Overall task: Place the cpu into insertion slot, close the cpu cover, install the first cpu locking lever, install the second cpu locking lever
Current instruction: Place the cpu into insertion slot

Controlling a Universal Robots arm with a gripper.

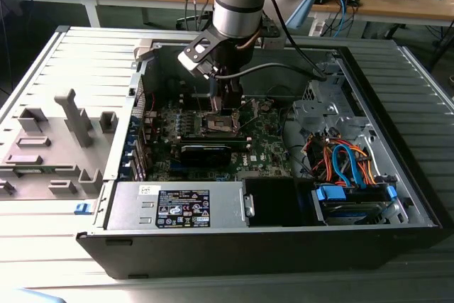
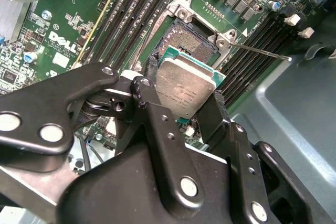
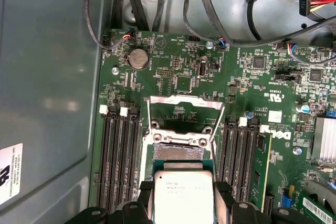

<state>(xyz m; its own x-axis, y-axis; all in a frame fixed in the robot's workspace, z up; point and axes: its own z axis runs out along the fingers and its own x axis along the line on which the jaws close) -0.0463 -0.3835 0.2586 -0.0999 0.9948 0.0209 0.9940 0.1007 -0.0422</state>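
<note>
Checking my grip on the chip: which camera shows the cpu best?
The second wrist view: the whole cpu sits clamped in the gripper, near the insertion slot. The first wrist view crops one edge of it; in the exterior view the gripper hides it.

Silvery-grey cpu [image 2: 184, 92] edged green, black pincer [image 2: 185, 84], green circuit board [image 3: 178, 77], dark silver-rimmed insertion slot [image 3: 178, 152].
</note>
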